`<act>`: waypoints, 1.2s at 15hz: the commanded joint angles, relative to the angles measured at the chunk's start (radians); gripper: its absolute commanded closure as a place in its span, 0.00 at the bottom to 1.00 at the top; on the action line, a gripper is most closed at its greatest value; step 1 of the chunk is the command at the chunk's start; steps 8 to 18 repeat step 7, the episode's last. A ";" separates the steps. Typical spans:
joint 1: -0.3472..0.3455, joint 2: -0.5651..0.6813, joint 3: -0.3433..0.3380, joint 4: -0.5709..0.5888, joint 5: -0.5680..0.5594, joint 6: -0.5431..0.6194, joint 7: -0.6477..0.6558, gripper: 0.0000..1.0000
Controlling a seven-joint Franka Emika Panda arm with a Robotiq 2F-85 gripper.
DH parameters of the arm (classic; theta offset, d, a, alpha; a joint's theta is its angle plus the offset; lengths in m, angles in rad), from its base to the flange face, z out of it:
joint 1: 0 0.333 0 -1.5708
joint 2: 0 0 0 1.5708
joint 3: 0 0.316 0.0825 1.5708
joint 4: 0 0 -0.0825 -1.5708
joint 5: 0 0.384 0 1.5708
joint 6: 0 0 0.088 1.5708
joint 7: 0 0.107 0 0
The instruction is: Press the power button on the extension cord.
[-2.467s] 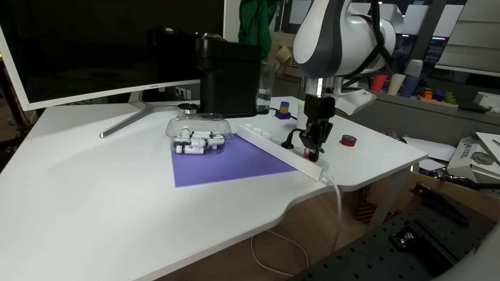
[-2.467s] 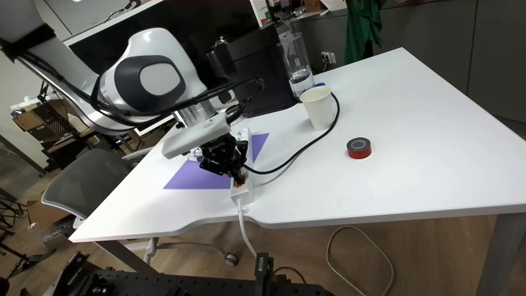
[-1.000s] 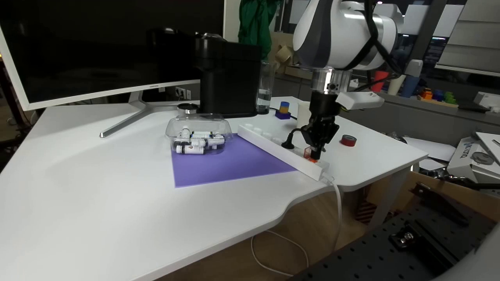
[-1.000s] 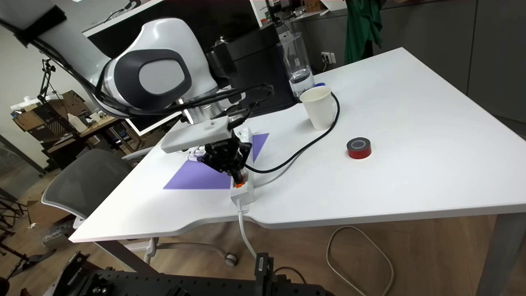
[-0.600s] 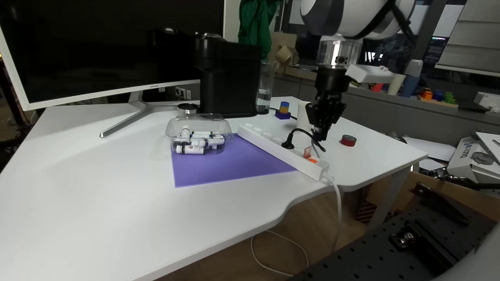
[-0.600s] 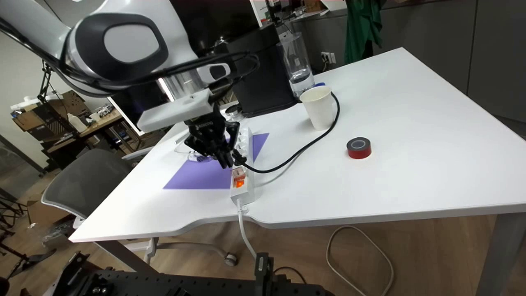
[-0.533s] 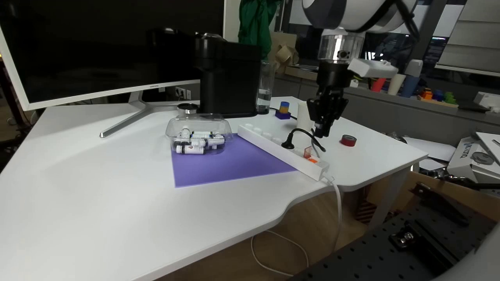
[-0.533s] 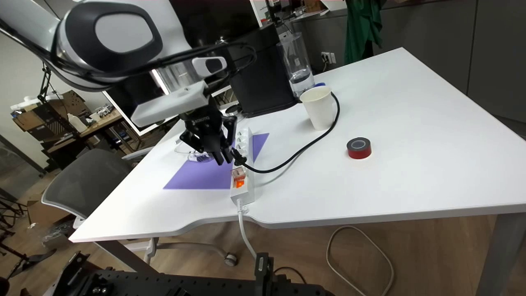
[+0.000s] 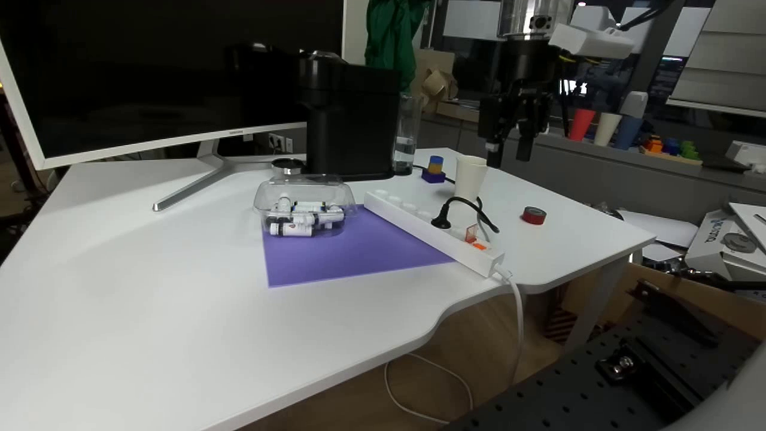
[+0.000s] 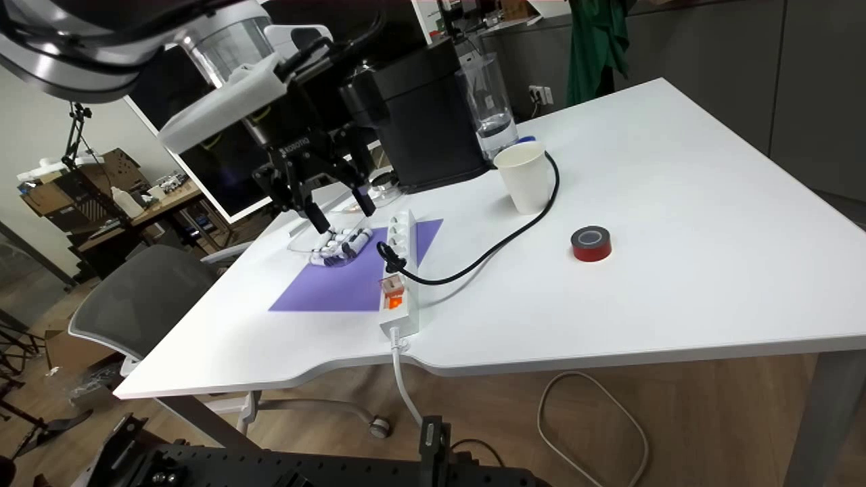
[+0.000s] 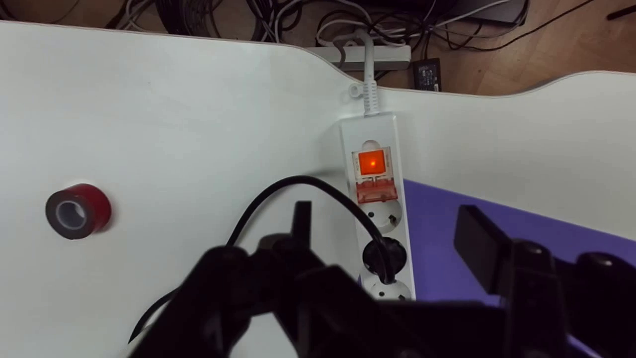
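Note:
The extension cord [image 11: 368, 130], a long white power strip, lies on the table with a black plug [image 11: 383, 256] in one socket. In the wrist view its power button [image 11: 372, 162] glows orange near the cable end, and a clear red flap [image 11: 376, 192] is tipped back beside it. The button [image 9: 479, 246] also shows, uncovered, in both exterior views. High over the table, well apart from the strip, hangs my gripper [image 10: 342, 215]. Its fingers are spread wide with only air between them.
A paper cup [image 10: 524, 179] and a red tape roll [image 10: 592, 245] stand on the table, with a black cable [image 10: 467, 269] arching from the plug. Beside the strip is a purple sheet [image 9: 353, 257] with a clear box of markers [image 9: 305, 209]. A black coffee machine [image 9: 353, 120] stands behind.
One second ago the gripper was shut with its tip down at the button. Since then it has risen up and away from the strip, and its jaws have spread apart.

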 commanded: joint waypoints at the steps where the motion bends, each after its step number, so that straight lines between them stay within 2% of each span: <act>1: 0.022 -0.085 -0.001 -0.006 -0.064 -0.051 0.090 0.00; 7: 0.031 -0.106 0.011 0.000 -0.060 -0.118 0.210 0.00; 18: 0.031 -0.106 0.011 0.000 -0.060 -0.118 0.210 0.00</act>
